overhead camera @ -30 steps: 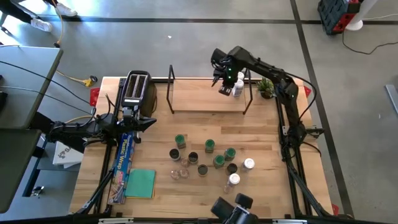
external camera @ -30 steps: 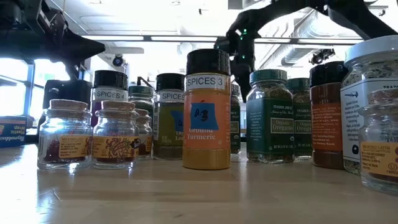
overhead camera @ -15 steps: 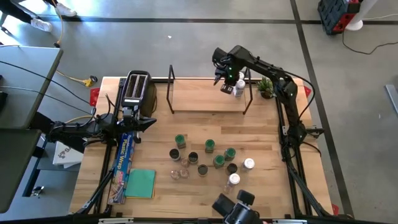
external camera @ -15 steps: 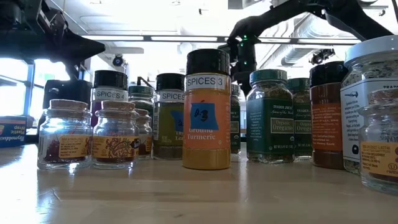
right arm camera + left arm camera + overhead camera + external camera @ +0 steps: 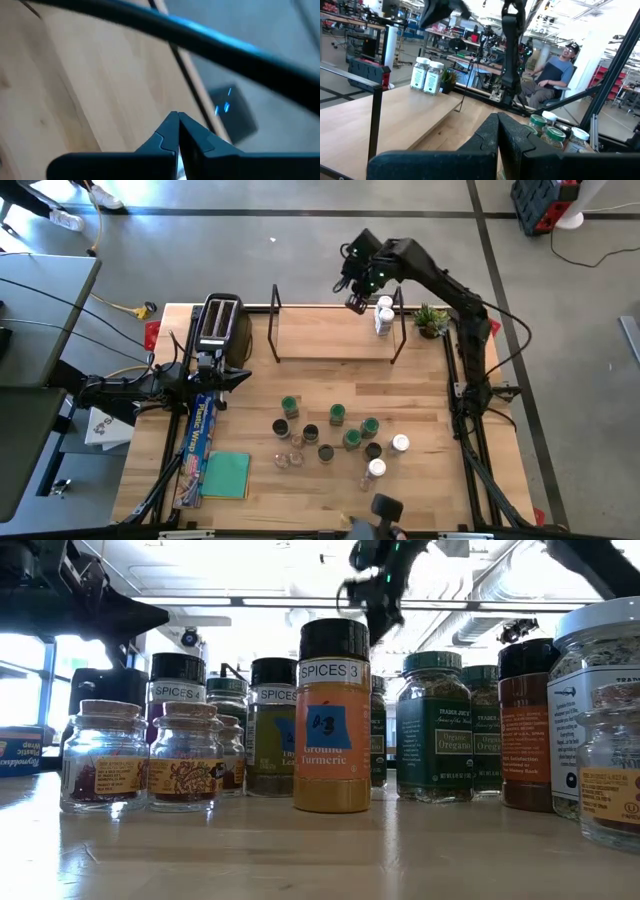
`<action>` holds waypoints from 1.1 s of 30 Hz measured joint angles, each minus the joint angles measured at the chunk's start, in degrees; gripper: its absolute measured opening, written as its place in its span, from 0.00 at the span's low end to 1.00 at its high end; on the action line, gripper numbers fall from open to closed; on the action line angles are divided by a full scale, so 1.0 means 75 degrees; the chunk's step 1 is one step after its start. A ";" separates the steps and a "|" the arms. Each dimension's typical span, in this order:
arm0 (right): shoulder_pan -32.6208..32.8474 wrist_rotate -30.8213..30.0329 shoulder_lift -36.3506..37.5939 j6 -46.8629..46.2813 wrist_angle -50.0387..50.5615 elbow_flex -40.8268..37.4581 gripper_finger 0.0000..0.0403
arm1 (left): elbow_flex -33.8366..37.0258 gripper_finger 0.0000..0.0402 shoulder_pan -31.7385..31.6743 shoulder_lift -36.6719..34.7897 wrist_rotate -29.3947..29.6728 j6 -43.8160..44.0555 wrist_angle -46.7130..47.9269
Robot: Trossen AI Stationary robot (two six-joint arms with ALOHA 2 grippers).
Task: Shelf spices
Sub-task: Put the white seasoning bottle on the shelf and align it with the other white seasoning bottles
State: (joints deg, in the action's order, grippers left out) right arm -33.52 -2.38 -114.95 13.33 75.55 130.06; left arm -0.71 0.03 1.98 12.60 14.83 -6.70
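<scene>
Right end effector (image 5: 356, 303): mine, clenched, empty, above the shelf's (image 5: 330, 340) 1 o'clock end.
Left end effector (image 5: 243, 377): clenched, parked at 9 o'clock.
Spices (image 5: 383, 318): 2 on shelf, others (image 5: 335, 435) clustered at tabletop's (image 5: 430, 390) 6 o'clock.

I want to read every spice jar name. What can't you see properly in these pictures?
- High view: the labels of the spices on the table are too small to read.
- Low view: the front jars hide those behind; the jar at the right edge is cut off.
- Left wrist view: the two jars on the shelf are too far off to read.
- Right wrist view: the shut right gripper and blurred wood, no readable jar names.
</scene>
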 joint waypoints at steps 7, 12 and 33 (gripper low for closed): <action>0.0340 0.0604 0.1168 0.0498 -0.0825 -0.0989 0.00 | 0.0000 0.00 -0.0001 0.0000 0.0000 0.0000 0.0000; 0.0361 0.0620 0.2483 0.0462 -0.1455 -0.2945 0.00 | 0.0000 0.00 0.0000 0.0001 0.0000 0.0000 0.0003; 0.1720 0.3970 0.6041 -0.0435 -0.0971 -0.6840 0.20 | 0.0000 0.00 0.0000 0.0000 0.0000 0.0000 0.0003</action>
State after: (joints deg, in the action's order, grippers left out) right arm -20.61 27.39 -69.65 10.06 68.26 78.76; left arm -0.71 0.03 1.98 12.60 14.83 -6.68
